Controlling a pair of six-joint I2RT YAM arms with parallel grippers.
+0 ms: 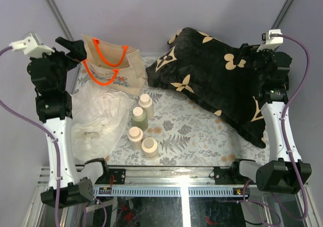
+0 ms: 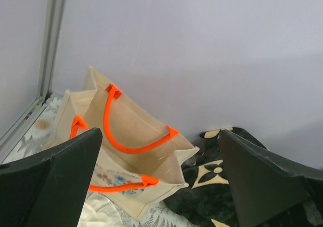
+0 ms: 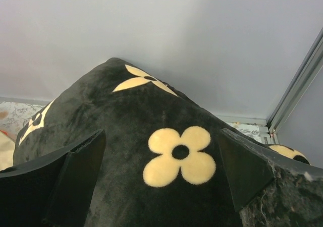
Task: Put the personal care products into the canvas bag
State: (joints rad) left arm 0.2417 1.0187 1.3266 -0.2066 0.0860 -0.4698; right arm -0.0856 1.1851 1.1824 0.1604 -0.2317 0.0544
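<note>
Left arm upright, left pincer (image 2: pixel 159 134) spread, empty, facing canvas bag (image 1: pixel 108 61); right arm upright, right pincer (image 3: pixel 161 136) spread, empty, over black cloth (image 1: pixel 212 80).

We see the beige canvas bag with orange loop handles (image 1: pixel 108 65) at upper left of the top view. The thin white plastic bag (image 1: pixel 96 126) lies just below it. Four small cream-capped cylindrical bottles (image 1: pixel 140 119) cluster at centre, right of the plastic bag. The black plush cloth with tan flower marks (image 1: pixel 217 80) fills the upper right.
</note>
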